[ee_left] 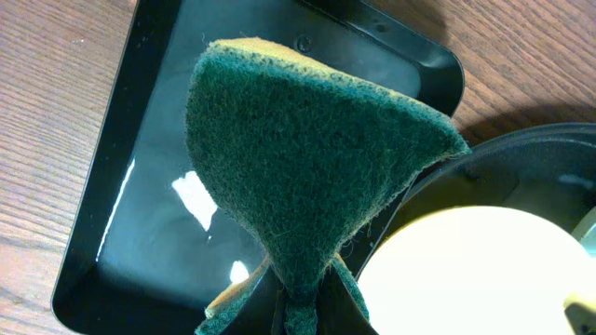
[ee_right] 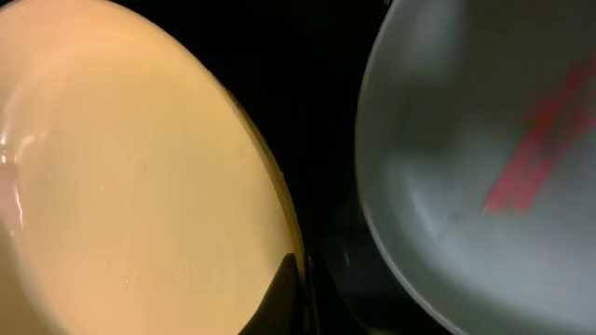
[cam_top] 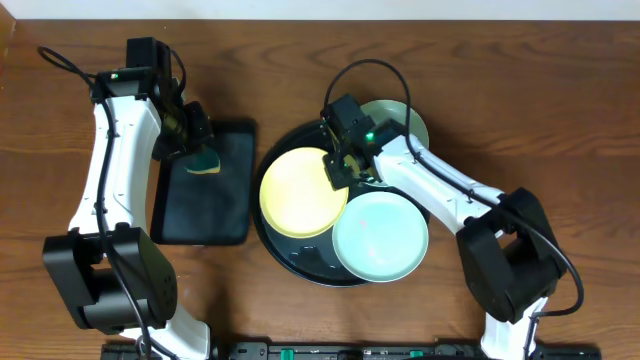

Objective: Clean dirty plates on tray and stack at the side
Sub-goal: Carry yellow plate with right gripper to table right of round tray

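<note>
One green scouring sponge (ee_left: 307,158) with yellow backing, pinched at its lower end between the closed fingers of the left claw (ee_left: 303,312) and fanning out beyond them.

One rectangular black tray (ee_left: 121,214), glossy, directly under that claw.

One round black tray (cam_top: 300,268) with a raised rim, just beside the left claw and beneath the right claw (cam_top: 338,172).

One yellow plate (cam_top: 298,192) on the round black tray, no smear showing. The right claw sits at its rim, with one dark finger (ee_right: 282,296) against the edge. Whether that claw clamps the plate, I cannot tell.

One near mint plate (cam_top: 380,238) on the round black tray, just beside the right claw, its edge overlapping the yellow plate's.

One far mint plate (cam_top: 405,112) behind the right claw's wrist, at the tray's rim, partly hidden by the arm.

One red smear (ee_right: 531,149) on the mint plate beside the claw in the right wrist view. Which of the two plates that is, I cannot tell.

Wood-grain tabletop (cam_top: 60,200), under both trays.
</note>
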You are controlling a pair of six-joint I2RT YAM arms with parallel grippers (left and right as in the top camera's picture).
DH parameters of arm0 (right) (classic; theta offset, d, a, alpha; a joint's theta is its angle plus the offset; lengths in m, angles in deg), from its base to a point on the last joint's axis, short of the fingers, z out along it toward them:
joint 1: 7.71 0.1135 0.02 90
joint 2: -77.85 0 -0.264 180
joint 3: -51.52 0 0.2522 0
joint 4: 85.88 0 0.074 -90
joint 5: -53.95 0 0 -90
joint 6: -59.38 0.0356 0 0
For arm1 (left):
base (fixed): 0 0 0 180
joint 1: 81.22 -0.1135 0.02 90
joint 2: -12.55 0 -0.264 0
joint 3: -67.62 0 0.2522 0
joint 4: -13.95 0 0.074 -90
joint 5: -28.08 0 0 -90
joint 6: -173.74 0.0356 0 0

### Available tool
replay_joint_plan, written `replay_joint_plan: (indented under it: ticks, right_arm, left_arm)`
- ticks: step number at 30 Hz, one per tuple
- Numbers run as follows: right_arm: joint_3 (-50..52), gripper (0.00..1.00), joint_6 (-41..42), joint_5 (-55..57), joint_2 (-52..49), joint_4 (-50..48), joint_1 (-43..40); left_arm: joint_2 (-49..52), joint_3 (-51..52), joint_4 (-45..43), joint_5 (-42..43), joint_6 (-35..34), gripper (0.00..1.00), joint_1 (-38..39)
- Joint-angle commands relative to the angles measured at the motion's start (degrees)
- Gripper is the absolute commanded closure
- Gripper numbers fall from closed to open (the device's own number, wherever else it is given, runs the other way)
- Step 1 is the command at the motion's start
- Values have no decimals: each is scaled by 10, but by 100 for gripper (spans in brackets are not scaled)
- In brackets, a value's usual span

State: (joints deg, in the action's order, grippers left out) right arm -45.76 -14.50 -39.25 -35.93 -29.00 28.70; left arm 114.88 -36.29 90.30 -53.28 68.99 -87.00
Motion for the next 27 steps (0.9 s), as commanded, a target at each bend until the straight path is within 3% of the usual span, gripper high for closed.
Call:
replay_joint_plan:
  ticks: [1, 9, 18, 27]
  right_arm:
    - [-27, 99, 7, -3, 45, 29, -12]
    - [-31, 99, 31, 3, 185, 132, -128]
    - [-29, 99, 29, 66, 245, 288, -361]
    - [53, 99, -10, 70, 244, 242, -539]
  left_arm:
    - [-12, -9, -1, -5, 7, 93, 1]
    - [-12, -8, -1, -5, 8, 93, 1]
    - [-12, -7, 2, -5, 8, 93, 1]
    - [-12, -3, 1, -5, 8, 93, 1]
